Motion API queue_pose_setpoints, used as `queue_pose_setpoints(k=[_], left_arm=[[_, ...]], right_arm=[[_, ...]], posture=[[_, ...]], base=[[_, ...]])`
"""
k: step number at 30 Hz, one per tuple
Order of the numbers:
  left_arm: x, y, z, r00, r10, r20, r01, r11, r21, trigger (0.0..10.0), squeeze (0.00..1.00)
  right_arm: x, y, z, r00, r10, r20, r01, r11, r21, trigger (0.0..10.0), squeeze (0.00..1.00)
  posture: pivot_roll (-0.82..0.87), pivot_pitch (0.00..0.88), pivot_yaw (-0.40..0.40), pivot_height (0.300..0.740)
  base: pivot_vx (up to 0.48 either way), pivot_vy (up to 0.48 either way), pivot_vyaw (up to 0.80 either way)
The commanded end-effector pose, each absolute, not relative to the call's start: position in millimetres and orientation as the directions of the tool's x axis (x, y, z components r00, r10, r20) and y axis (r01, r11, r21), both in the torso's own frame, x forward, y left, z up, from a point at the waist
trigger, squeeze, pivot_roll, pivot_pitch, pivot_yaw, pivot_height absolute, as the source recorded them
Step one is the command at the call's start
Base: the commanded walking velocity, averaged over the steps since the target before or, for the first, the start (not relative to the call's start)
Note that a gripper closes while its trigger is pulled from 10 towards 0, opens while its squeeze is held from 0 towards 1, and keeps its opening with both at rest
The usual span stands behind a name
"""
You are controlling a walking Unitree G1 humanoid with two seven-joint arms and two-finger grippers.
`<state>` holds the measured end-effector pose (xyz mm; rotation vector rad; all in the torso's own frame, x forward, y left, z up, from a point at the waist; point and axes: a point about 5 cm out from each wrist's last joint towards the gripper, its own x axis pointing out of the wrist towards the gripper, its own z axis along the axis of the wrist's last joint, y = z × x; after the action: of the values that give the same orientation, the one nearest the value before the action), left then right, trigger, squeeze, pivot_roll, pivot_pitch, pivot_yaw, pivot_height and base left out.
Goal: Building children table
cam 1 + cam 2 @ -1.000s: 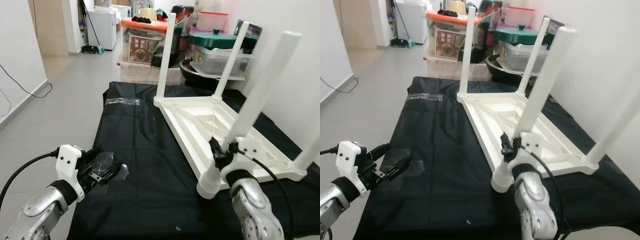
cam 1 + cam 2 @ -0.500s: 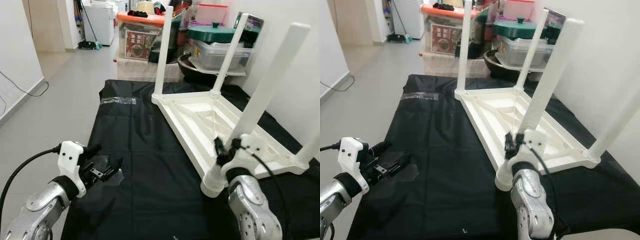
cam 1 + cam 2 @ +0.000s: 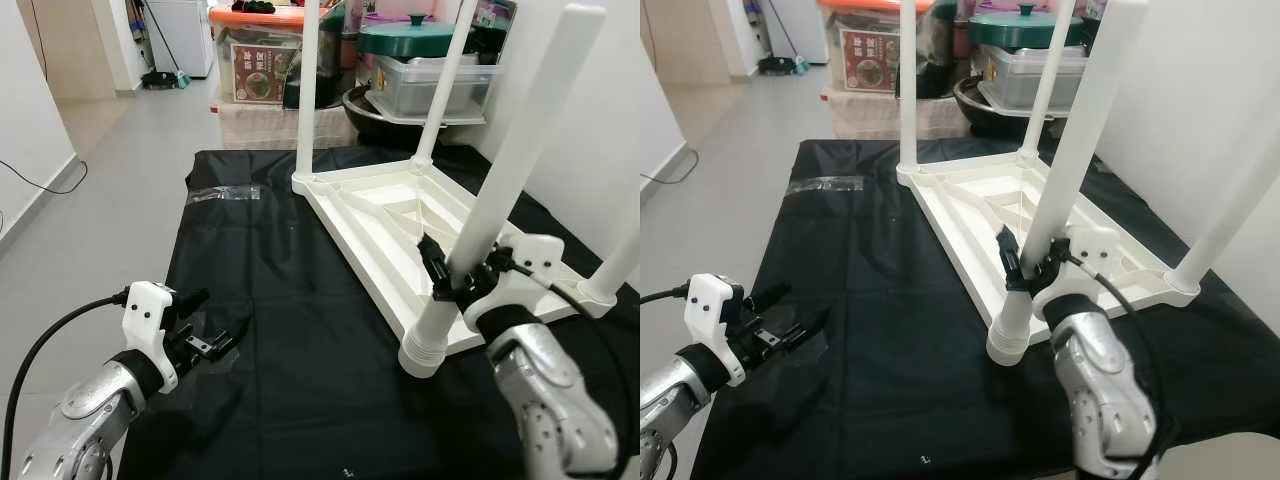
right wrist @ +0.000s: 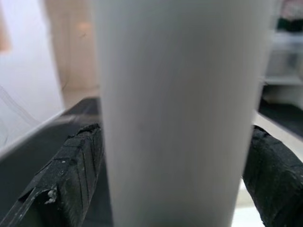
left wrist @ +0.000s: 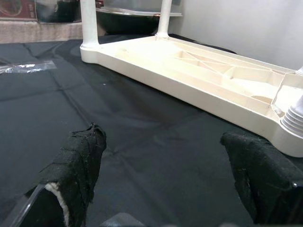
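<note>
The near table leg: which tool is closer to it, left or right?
Right. The right tool grips the near table leg; the left tool hovers open over the black sheet, apart from it.

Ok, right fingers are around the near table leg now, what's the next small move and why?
Probably twist the near leg further into its corner socket. The right gripper is closed on the leg low down, the leg stands upright like the other three, and the upturned white table lies flat on the black cloth. The left gripper hovers open, free to brace the frame if it shifts.
</note>
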<state>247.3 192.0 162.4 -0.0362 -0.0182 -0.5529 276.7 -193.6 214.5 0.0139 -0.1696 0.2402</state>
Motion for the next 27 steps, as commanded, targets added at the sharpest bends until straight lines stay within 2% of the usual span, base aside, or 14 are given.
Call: queue_pose_setpoints(k=[1,2,7,11,17,18,19,20,21,22,23,27], left_arm=[[247.8,188.7,160.6,0.844,-0.537,0.021,0.537,0.843,-0.023,10.0,0.0],[247.8,187.7,160.3,0.842,-0.539,0.022,0.539,0.842,-0.025,10.0,0.0],[248.0,187.0,160.0,0.841,-0.541,0.025,0.541,0.841,-0.025,10.0,0.0],[248.3,186.9,159.7,0.841,-0.54,0.026,0.54,0.841,-0.024,10.0,0.0],[248.3,186.3,159.9,0.843,-0.537,0.03,0.537,0.843,-0.023,10.0,0.0],[247.9,186.4,160.1,0.844,-0.536,0.031,0.536,0.844,-0.021,10.0,0.0],[247.9,186.4,160.1,0.844,-0.536,0.031,0.536,0.844,-0.021,10.0,0.0],[247.1,186.8,160.2,0.845,-0.534,0.03,0.535,0.845,-0.02,10.0,0.0],[246.4,187.1,160.1,0.845,-0.533,0.029,0.534,0.845,-0.019,10.0,0.0],[246.4,187.1,160.1,0.845,-0.533,0.029,0.534,0.845,-0.019,10.0,0.0],[245.8,187.2,160.0,0.846,-0.533,0.028,0.533,0.846,-0.018,10.0,0.0],[245.2,186.6,160.0,0.845,-0.535,0.027,0.535,0.845,-0.018,10.0,0.0]], right_arm=[[281.8,-199.9,209.5,0.95,0.279,0.141,-0.277,0.96,-0.038,10.0,1.0],[289.0,-210.6,208.1,0.941,0.322,0.103,-0.316,0.946,-0.075,10.0,0.0],[305.5,-239.4,208.9,0.901,0.433,0.015,-0.427,0.894,-0.138,10.0,0.0],[320.0,-255.3,209.3,0.879,0.475,-0.036,-0.476,0.87,-0.128,10.0,0.0],[334.7,-260.5,215.4,0.849,0.527,-0.031,-0.528,0.846,-0.075,10.0,0.0],[337.4,-261.0,216.2,0.837,0.547,-0.028,-0.548,0.835,-0.057,9.5,0.0],[337.4,-261.0,216.2,0.837,0.547,-0.028,-0.548,0.835,-0.057,9.5,0.0],[338.6,-260.4,215.2,0.817,0.575,-0.027,-0.576,0.817,-0.034,4.4,0.0],[339.5,-260.2,213.2,0.798,0.602,-0.031,-0.602,0.798,-0.013,2.5,0.0],[339.5,-260.2,213.2,0.798,0.602,-0.031,-0.602,0.798,-0.013,2.5,0.0],[339.5,-259.3,211.1,0.779,0.626,-0.032,-0.626,0.78,0.003,0.0,0.0],[339.2,-257.3,205.7,0.762,0.647,-0.033,-0.647,0.763,0.017,0.0,0.0]], posture=[[0.04,0.0,-0.07,0.74],[0.04,0.0,-0.075,0.74],[0.04,0.0,-0.081,0.74],[0.04,0.0,-0.088,0.74],[0.06,0.0,-0.102,0.74],[0.06,0.0,-0.106,0.74],[0.06,0.0,-0.106,0.74],[0.06,0.0,-0.106,0.74],[0.06,0.0,-0.106,0.74],[0.06,0.0,-0.106,0.74],[0.06,0.0,-0.106,0.74],[0.07,0.0,-0.11,0.74]], base=[[0.0,0.0,0.0],[0.0,0.0,0.0],[0.0,0.0,0.0],[0.0,0.0,0.0],[0.0,0.0,0.0],[0.0,0.0,0.0],[0.0,0.0,0.0],[0.0,0.0,0.0],[0.0,0.0,0.0],[0.0,0.0,0.0],[0.0,0.0,0.0],[0.0,0.0,0.0]])
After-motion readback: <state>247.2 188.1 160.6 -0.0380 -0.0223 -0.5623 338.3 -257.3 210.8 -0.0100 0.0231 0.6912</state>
